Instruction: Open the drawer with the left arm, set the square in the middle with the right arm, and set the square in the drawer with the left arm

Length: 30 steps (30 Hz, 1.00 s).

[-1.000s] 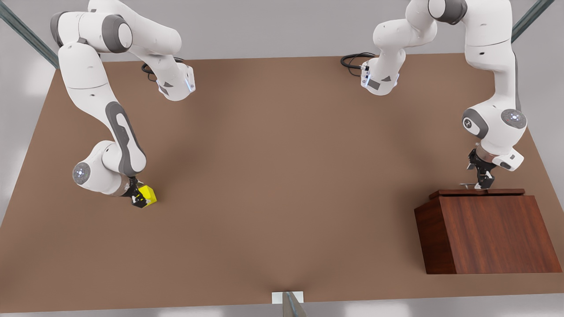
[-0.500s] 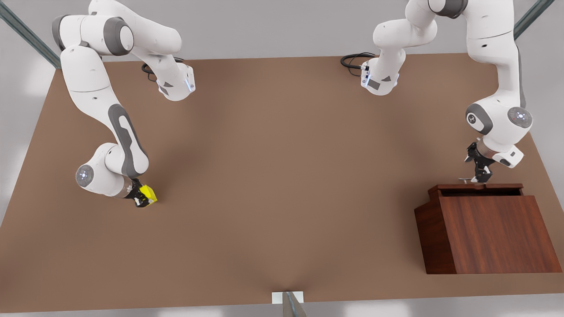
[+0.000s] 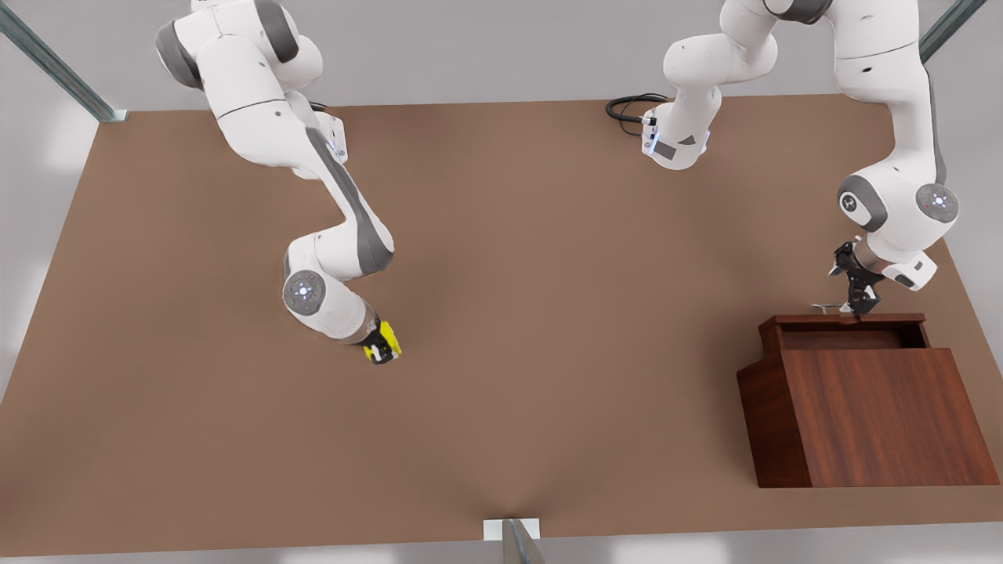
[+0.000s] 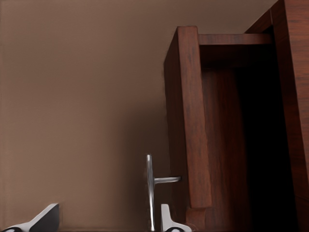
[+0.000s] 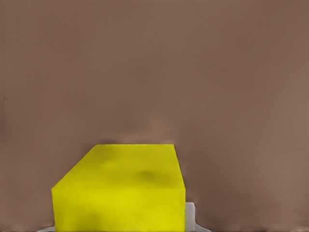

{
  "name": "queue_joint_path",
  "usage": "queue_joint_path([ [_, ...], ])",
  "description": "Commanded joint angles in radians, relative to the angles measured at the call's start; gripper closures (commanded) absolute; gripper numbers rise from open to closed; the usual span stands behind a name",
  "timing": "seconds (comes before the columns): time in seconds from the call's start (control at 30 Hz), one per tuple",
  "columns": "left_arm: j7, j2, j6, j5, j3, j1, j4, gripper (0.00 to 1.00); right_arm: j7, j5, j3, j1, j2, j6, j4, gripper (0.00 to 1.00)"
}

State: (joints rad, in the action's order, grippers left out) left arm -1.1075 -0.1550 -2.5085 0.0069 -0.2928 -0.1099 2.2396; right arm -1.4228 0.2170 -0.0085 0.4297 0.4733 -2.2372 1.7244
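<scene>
Carrying the square (image 3: pixel 386 342) clamped in our right jaws (image 3: pixel 382 349); rigid, light, flat-sided. Left jaws (image 3: pixel 859 305) at the drawer (image 3: pixel 842 331) handle (image 4: pixel 150 191), grip unclear.

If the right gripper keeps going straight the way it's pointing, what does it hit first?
Likely the bare tabletop. The right gripper, shut on the square, angles down toward the front view's right, and nothing else shows ahead. Height above the table is unclear.

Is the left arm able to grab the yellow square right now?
Probably not. The left claw is at the drawer handle, and the square sits far across the table, gripped in the right claw.
</scene>
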Motion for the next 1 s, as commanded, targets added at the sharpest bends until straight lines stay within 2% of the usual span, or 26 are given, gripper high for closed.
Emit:
queue_joint_path([
  [0.0,0.0,0.0,0.005,0.002,0.001,-0.001,0.0,0.0,-0.002,-0.001,-0.001,0.032,0.013,-0.004,-0.016,0.57],
  [0.2,0.0,0.026,0.056,0.002,0.0,-0.001,0.0,0.0,-0.34,-0.074,-0.005,0.314,0.102,-0.058,-0.069,0.57],
  [0.23,0.0,0.028,0.065,0.002,0.001,-0.001,0.0,0.0,-0.467,-0.139,-0.002,0.348,0.14,-0.056,-0.101,0.57],
  [0.3,0.0,0.028,0.068,0.002,0.0,-0.001,0.0,0.0,-0.696,-0.188,-0.002,0.422,0.283,-0.051,-0.269,0.57],
  [0.37,-0.002,0.028,0.068,0.002,0.0,-0.001,0.008,0.0,-0.709,-0.189,-0.001,0.448,0.35,-0.051,-0.344,0.56],
  [0.47,-0.002,0.029,0.079,0.002,0.0,-0.001,0.015,0.0,-0.716,-0.176,0.001,0.511,0.375,-0.036,-0.382,0.56],
  [0.57,0.0,0.051,0.126,0.002,0.0,-0.001,0.015,0.0,-0.742,-0.174,0.01,0.521,0.482,0.007,-0.568,0.55],
  [0.73,0.001,0.048,0.125,0.004,0.0,-0.001,0.015,0.0,-0.786,-0.177,0.03,0.573,0.562,0.004,-0.713,0.56],
  [0.77,0.0,0.046,0.123,0.007,0.0,-0.001,0.015,0.0,-0.785,-0.179,0.033,0.578,0.614,-0.004,-0.796,0.56],
  [0.9,0.0,0.046,0.132,0.008,-0.006,0.001,0.021,0.0,-0.759,-0.219,0.036,0.593,0.617,-0.041,-0.799,0.56],
  [0.97,0.0,0.054,0.154,0.008,-0.008,-0.001,0.021,0.0,-0.628,-0.219,0.039,0.597,0.613,-0.019,-0.799,0.67],
])
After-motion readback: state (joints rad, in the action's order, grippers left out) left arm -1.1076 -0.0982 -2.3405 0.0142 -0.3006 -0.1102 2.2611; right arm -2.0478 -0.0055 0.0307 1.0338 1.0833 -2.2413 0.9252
